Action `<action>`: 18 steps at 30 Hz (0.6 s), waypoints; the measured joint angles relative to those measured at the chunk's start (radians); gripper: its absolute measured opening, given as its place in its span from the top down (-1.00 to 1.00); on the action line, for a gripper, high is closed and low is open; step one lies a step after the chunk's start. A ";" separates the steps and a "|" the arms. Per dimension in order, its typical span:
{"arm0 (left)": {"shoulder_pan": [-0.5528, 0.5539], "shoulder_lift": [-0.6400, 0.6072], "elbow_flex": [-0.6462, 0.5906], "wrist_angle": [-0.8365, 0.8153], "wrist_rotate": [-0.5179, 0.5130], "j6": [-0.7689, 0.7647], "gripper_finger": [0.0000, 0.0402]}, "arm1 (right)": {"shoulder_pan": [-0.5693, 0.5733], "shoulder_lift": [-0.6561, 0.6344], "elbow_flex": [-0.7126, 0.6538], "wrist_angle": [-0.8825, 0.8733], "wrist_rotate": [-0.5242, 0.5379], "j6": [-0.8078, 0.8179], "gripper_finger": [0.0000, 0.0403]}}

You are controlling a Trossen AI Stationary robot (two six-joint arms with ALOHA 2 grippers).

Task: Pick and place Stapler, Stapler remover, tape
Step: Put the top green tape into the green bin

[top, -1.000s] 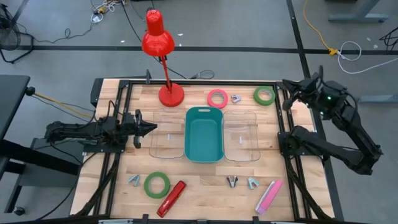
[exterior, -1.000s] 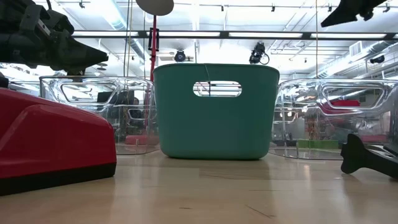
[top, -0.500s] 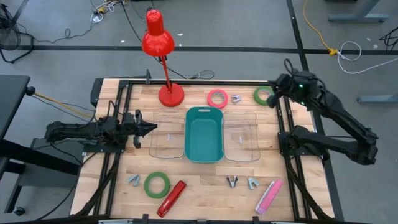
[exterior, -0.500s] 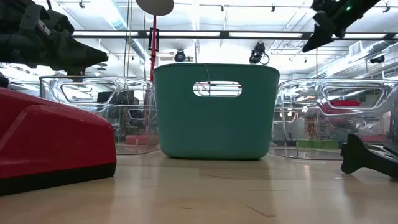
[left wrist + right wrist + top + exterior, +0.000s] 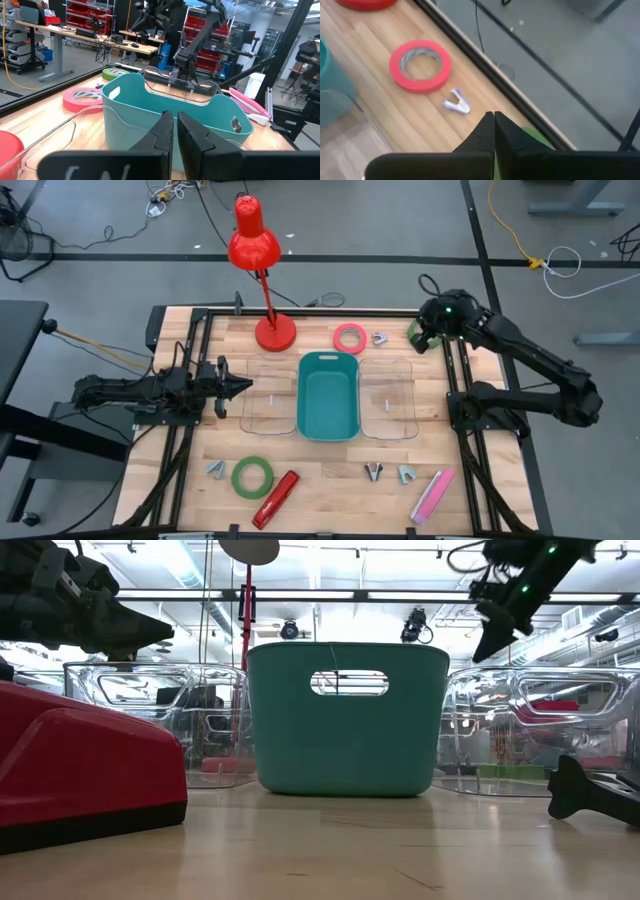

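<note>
A teal bin (image 5: 328,395) is seen at the middle of the wooden bench (image 5: 320,480), with a clear plastic tray (image 5: 268,410) on one side of it and a second clear tray (image 5: 388,410) on the other.

The right gripper (image 5: 423,340) is held above the bench's back edge, beyond the second clear tray, with its fingers (image 5: 490,131) pressed together and nothing between them. It is placed over a green tape roll (image 5: 414,330), most of which is hidden beneath it. A pink tape roll (image 5: 349,337) lies behind the teal bin, and a small silver staple remover (image 5: 380,338) lies between that roll and the right gripper.

The left gripper (image 5: 243,387) is held well above the bench beside the first clear tray, pointed at the teal bin, its fingers (image 5: 167,131) nearly closed and empty.

In front of the teal bin, toward the left arm's side, another green tape roll (image 5: 252,476) is seen, with a red stapler (image 5: 277,499) just beside it and a staple remover (image 5: 216,470) on its other side. In front of the second clear tray lie a dark staple remover (image 5: 374,471) and a teal one (image 5: 406,474), with a pink stapler (image 5: 432,495) near them. A red desk lamp (image 5: 256,250) stands on the bench behind the first clear tray.
</note>
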 joint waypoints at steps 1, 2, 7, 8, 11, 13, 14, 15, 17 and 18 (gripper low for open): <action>0.000 0.000 0.000 0.000 0.000 0.000 0.86 | 0.000 0.016 0.000 -0.005 0.000 0.014 0.98; 0.000 0.000 0.000 0.000 0.000 0.000 0.86 | 0.000 0.031 0.000 -0.012 0.001 0.026 0.96; 0.000 0.000 0.000 0.000 0.000 0.000 0.86 | -0.002 0.109 0.000 -0.056 0.048 0.080 0.74; 0.000 0.000 0.000 0.000 0.000 0.000 0.86 | -0.001 0.127 0.000 -0.064 0.060 0.087 0.68; 0.000 0.000 0.000 0.000 0.000 0.000 0.86 | -0.001 0.169 0.000 -0.088 0.076 0.116 0.45; 0.000 0.000 0.000 0.000 0.000 0.000 0.86 | -0.002 0.205 0.000 -0.106 0.087 0.132 0.30; 0.000 0.000 0.000 0.000 0.000 0.000 0.86 | -0.002 0.221 0.000 -0.111 0.087 0.140 0.22; 0.000 0.000 0.000 0.000 0.000 0.000 0.86 | -0.002 0.235 0.000 -0.111 0.087 0.145 0.14; 0.000 0.000 0.000 0.000 0.000 0.000 0.86 | -0.002 0.263 0.000 -0.117 0.086 0.158 0.00; 0.000 0.000 0.000 0.000 0.000 0.000 0.86 | -0.002 0.277 0.000 -0.120 0.086 0.166 -0.07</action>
